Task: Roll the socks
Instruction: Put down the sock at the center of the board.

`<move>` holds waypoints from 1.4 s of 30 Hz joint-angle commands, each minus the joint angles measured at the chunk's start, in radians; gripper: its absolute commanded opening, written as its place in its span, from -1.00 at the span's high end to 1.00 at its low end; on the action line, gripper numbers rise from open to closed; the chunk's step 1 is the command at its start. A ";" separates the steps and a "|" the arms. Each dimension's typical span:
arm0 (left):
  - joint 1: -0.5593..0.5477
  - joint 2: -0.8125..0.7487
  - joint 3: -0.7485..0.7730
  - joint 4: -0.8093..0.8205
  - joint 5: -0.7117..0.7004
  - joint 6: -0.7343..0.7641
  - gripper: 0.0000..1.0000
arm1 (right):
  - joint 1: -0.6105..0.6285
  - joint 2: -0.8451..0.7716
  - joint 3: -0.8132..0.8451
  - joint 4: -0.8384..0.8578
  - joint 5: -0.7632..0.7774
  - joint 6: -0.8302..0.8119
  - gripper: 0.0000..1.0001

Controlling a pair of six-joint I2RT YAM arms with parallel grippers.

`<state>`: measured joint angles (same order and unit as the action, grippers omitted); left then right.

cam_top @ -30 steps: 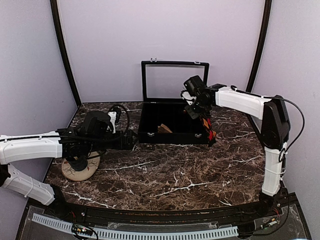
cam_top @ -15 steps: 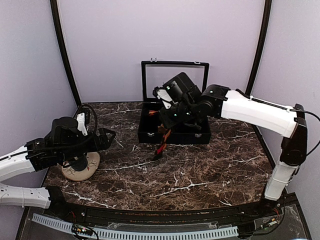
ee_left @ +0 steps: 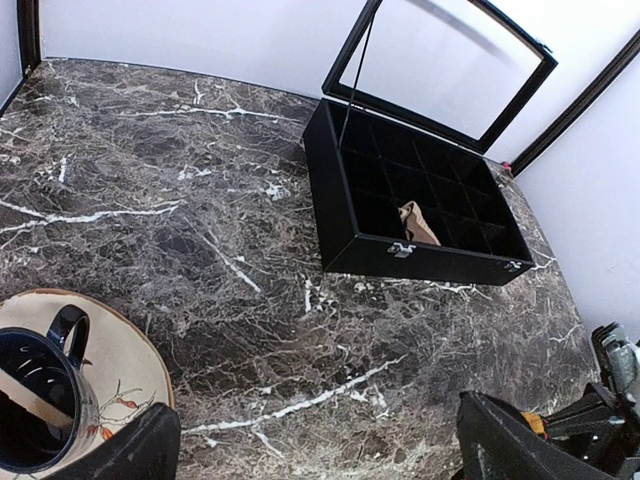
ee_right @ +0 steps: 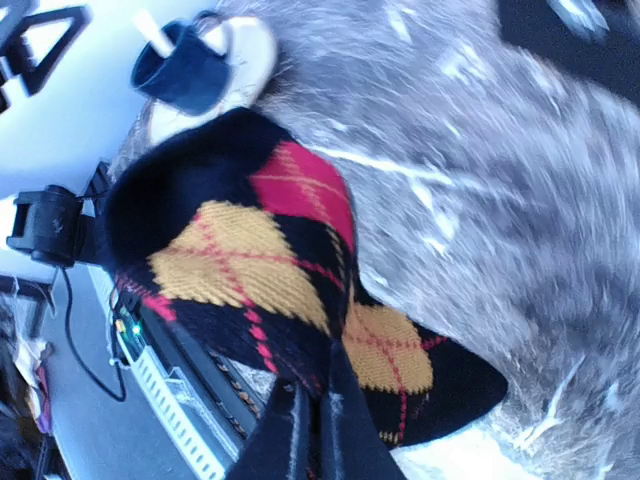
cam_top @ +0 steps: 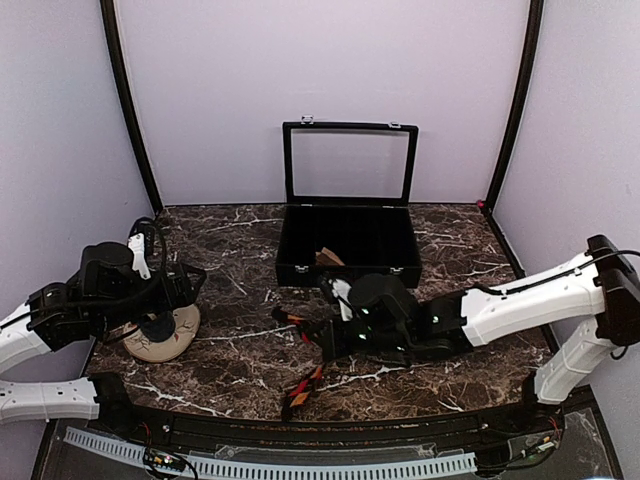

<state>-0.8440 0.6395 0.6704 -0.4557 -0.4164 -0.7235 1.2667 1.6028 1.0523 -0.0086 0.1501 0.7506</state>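
Two socks are in view, well apart from each other. You will find the argyle sock [ee_right: 250,250] pinched between the closed fingers of the right gripper [ee_right: 312,425], low over the near centre of the marble table [cam_top: 240,345]. Its red, orange and black fabric trails from the fingers toward the front edge, and you cannot tell whether it touches the surface. In the right wrist view it covers much of the picture. The tan sock [ee_left: 418,222] sits in a front compartment of the black compartment case [cam_top: 345,272], whose framed lid [cam_top: 350,125] stands upright at the far side. The left gripper [ee_left: 315,420] hangs at the left of the table with its fingers spread wide and nothing between them. It is near a dark blue mug [ee_left: 35,405] on a round plate [cam_top: 165,345]. A pale stick rests in the mug. The two grippers are well apart.
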 commanded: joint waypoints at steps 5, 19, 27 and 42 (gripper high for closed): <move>0.001 0.058 -0.040 0.056 0.053 -0.014 -0.98 | -0.018 -0.154 -0.664 0.842 0.127 0.410 0.81; -0.224 0.293 -0.014 0.198 0.052 0.049 -0.98 | 0.002 -0.532 -0.842 0.477 0.421 0.465 0.63; -0.397 0.569 0.021 0.434 0.205 0.126 -0.98 | 0.002 -0.586 -0.844 0.231 0.462 0.573 0.51; -0.492 1.019 0.319 0.464 0.402 0.362 -0.96 | 0.004 -0.557 -0.794 0.050 0.470 0.636 0.10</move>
<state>-1.3338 1.6127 0.9386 0.0071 -0.0582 -0.4358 1.2633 1.0317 0.2214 0.0868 0.6033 1.3682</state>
